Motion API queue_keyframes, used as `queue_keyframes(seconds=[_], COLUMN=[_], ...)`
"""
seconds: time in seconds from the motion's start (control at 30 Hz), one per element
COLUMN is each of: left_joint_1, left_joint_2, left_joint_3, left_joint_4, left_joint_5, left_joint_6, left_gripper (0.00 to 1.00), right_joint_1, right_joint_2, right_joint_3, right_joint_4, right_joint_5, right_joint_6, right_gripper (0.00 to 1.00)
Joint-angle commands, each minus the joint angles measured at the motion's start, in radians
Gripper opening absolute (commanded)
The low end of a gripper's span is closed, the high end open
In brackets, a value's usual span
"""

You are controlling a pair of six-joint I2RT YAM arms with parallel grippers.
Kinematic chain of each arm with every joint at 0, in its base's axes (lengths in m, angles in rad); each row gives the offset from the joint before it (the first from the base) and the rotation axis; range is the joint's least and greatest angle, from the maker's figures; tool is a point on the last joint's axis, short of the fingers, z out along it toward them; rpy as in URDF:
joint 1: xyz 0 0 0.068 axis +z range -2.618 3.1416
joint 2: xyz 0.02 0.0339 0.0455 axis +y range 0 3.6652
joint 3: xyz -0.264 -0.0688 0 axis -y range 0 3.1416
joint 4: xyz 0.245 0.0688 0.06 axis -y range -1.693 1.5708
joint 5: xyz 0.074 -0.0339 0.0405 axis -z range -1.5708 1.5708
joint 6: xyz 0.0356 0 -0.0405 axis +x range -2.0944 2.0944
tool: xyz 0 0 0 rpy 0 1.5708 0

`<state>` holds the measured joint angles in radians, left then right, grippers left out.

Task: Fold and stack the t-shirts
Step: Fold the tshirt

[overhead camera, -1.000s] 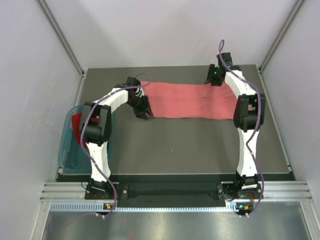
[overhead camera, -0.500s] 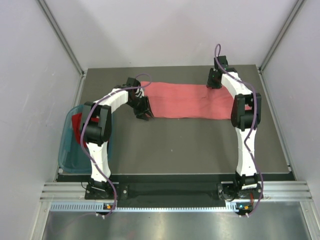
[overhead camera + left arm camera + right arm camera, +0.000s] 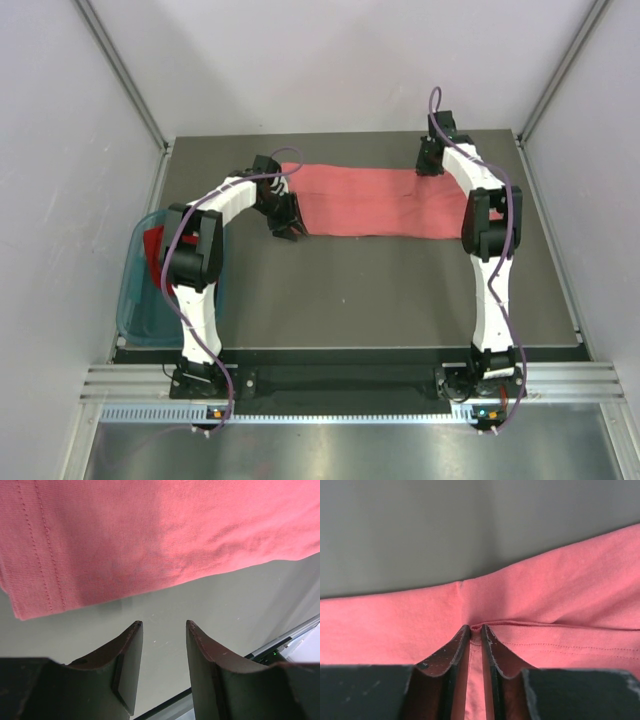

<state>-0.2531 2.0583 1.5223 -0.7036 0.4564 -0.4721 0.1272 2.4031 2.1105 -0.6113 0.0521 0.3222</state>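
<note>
Pinching pink t-shirt (image 3: 370, 200) with right gripper (image 3: 475, 628), left gripper (image 3: 164, 625) spread; basket (image 3: 125, 292) holds red t-shirt (image 3: 151, 246).

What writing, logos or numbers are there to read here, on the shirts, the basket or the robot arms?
No text can be read in any view.
The salmon-pink t-shirt is plain cloth, with only stitching lines.
The deep red t-shirt in the teal basket shows no print.
The left arm and right arm carry no legible label.
</note>
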Motion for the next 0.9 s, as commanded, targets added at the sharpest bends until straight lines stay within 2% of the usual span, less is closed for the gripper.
queue_keyframes(seconds=[0.0,0.17,0.3,0.4,0.87], left_joint_1=[0.002,0.003,0.003,0.003,0.003], left_joint_2=[0.010,0.014,0.013,0.011,0.014], left_joint_3=[0.022,0.030,0.029,0.027,0.019], left_joint_4=[0.012,0.009,0.007,0.007,0.024], left_joint_5=[0.018,0.021,0.021,0.019,0.028], left_joint_6=[0.016,0.018,0.020,0.021,0.013], left_gripper=[0.45,0.45,0.45,0.45,0.45], right_joint_1=[0.014,0.014,0.015,0.014,0.015], right_joint_2=[0.019,0.030,0.033,0.010,-0.073], right_joint_3=[0.055,0.057,0.071,0.078,0.072], right_joint_4=[0.013,0.010,0.010,0.021,0.022], right_joint_5=[0.017,0.008,0.005,-0.008,-0.028], right_joint_6=[-0.005,-0.008,-0.014,-0.014,-0.003], right_gripper=[0.16,0.18,0.05,0.00,0.00])
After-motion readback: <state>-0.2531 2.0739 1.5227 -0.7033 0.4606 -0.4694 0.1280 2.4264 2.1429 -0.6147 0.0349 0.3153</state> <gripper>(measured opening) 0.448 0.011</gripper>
